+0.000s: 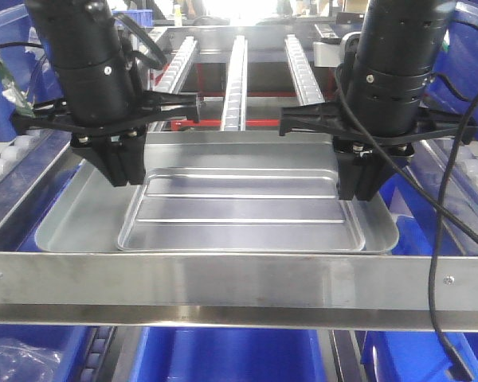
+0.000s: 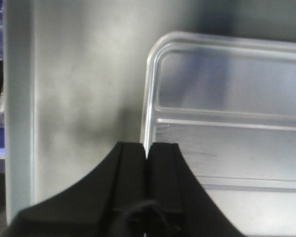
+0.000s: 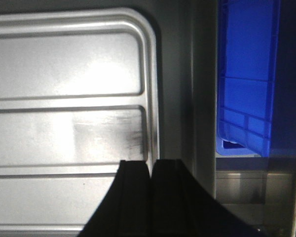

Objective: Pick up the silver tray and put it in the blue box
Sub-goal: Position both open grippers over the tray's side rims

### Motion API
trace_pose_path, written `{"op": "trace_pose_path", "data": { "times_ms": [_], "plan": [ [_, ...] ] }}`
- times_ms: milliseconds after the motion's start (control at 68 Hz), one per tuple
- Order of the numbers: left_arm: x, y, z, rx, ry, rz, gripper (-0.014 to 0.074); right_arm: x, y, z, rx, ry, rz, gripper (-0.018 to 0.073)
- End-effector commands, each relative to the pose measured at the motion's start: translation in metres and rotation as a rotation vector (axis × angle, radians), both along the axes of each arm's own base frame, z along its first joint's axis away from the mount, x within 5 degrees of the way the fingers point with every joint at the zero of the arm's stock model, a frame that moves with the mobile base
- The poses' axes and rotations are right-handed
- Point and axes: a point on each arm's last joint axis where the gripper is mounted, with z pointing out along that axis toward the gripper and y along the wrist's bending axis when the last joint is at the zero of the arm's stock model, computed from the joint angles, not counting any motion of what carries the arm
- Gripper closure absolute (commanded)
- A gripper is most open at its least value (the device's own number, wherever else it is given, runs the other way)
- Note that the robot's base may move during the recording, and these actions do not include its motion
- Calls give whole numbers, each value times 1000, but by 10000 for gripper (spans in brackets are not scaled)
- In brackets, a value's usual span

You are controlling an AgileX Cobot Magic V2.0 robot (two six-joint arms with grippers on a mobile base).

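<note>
Look at your bench (image 1: 78,216): dull steel sheet, edges turned up. Silver tray (image 1: 247,208) lies flat on it. Left of tray, broad steel margin; right of tray, narrow strip; behind tray, steel band.

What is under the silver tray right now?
A wider grey metal platform, showing beside the silver tray. The part directly beneath the tray is covered, so anything there cannot be seen.

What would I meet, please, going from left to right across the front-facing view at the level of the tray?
Left gripper → silver tray, held by neither gripper → right gripper.
</note>
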Motion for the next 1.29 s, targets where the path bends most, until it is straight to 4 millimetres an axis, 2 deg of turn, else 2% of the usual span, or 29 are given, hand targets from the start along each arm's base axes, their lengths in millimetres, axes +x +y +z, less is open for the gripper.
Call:
{"op": "trace_pose_path", "data": {
  "times_ms": [0,529,794,1279],
  "plan": [
    [0,-3,30,-50,-92,-10,688,3,1,29,48,-115,11,480],
    [-1,-4,29,-44,-89,-14,688,7,0,31,27,-158,34,480],
    [-7,2,25,16,-18,6,688,7,0,31,28,-159,35,480],
    [-5,-3,20,-22,-8,8,688,6,0,31,27,-157,34,480]
  ]
}}
